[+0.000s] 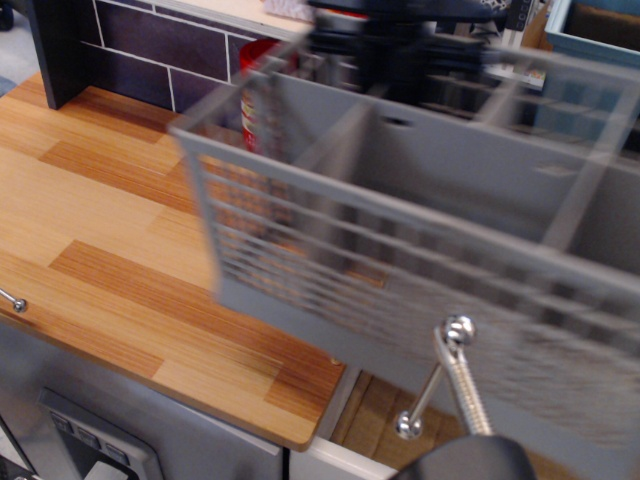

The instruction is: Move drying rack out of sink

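Observation:
The grey drying rack hangs in the air, blurred by motion, its left end above the wooden countertop and its right end above the sink. My black gripper is at the top of the frame, shut on the rack's far rim. The fingertips are hidden behind the rim. Of the sink I see only a strip of tan bottom and the chrome faucet at the lower right.
A red-capped spice jar stands at the dark tiled back wall, mostly hidden behind the rack. A chrome knob sticks out at the counter's left front edge.

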You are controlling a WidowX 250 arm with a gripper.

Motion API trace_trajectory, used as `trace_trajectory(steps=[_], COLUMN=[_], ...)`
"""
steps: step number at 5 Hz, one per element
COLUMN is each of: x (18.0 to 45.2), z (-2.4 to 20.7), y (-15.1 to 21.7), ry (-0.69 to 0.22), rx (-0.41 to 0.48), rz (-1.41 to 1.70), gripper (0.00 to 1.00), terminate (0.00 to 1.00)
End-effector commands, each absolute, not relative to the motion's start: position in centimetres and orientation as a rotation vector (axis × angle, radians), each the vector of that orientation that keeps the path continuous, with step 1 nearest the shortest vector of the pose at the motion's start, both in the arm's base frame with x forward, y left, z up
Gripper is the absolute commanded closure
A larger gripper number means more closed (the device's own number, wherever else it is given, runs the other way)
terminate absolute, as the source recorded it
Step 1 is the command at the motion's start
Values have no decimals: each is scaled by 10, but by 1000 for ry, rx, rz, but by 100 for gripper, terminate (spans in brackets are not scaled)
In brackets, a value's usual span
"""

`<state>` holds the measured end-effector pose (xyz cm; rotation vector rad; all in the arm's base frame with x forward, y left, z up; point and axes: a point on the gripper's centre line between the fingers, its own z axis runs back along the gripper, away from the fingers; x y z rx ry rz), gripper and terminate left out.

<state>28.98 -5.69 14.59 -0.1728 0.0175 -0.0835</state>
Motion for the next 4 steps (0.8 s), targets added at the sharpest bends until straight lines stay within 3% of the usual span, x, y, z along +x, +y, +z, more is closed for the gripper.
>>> trace_trajectory(steps=[1, 3, 4], x=[298, 300, 305], z=[151, 152, 143], y=[28, 110, 117], ry=[-93, -81, -17], rx=[-85, -63, -72], rz=[-56, 42, 30], gripper=[100, 100, 100], terminate=[0, 0, 0])
